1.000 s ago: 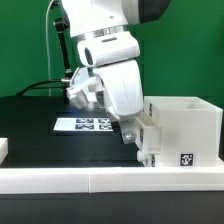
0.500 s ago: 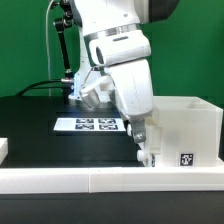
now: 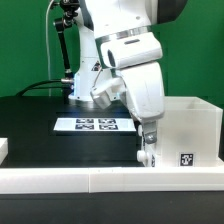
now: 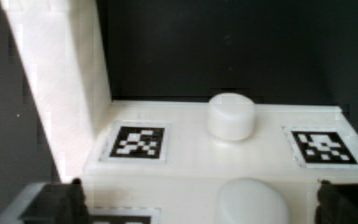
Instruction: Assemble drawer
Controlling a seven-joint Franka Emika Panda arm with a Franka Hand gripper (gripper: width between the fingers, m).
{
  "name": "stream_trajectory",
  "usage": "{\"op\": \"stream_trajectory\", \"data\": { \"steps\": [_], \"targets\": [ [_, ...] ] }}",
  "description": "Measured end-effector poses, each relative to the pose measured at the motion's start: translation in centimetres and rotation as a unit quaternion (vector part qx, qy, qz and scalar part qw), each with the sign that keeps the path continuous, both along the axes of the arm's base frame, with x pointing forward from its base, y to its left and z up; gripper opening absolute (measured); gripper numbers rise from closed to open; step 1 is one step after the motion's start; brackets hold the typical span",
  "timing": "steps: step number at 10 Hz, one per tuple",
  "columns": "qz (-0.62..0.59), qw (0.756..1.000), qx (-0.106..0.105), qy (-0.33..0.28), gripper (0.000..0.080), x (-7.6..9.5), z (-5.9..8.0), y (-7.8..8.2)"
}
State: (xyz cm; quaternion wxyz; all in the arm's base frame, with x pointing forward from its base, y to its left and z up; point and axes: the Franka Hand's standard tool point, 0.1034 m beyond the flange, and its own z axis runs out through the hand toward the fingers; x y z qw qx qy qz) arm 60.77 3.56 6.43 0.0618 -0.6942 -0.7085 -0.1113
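A green backdrop stands behind a black table [image 3: 30, 120] edged at the front by a white rail [image 3: 100, 180]. On the table at the exterior view's right sits the drawer [image 3: 185, 130], a white open-topped box with a tag on its near face; its open side faces up, and its long axis seems to run left to right in that view, though the arm hides part of it. The wrist view shows a white panel [image 4: 211, 150] with two tags and a rounded knob [image 4: 231, 115], and a low white rail beside it. The gripper [image 3: 148, 148] is down at the box's near left corner; whether it is grasping anything I cannot tell. This looks like a late seating or pushing step. Next calls for a straight, gentle press. The marker board [image 3: 85, 125] lies flat, just left of the box.
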Motion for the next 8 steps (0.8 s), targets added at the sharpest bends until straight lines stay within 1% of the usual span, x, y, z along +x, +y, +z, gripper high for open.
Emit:
{"op": "stream_trajectory", "data": {
  "steps": [3,4,5,6,7,8],
  "targets": [
    [0.000,1.000,-0.002,-0.002,0.0649,0.0,-0.3,-0.2],
    [0.002,1.000,-0.002,0.003,0.0649,0.0,-0.6,-1.0],
    [0.004,1.000,-0.005,0.007,0.0649,0.1,-0.6,-2.5],
    [0.001,1.000,-0.006,0.009,0.0649,0.1,-0.6,-3.3],
    [-0.003,1.000,-0.007,0.008,0.0649,0.2,-0.3,-4.0],
    [-0.004,1.000,-0.006,0.008,0.0649,0.2,-0.4,-3.9]
  ]
}}
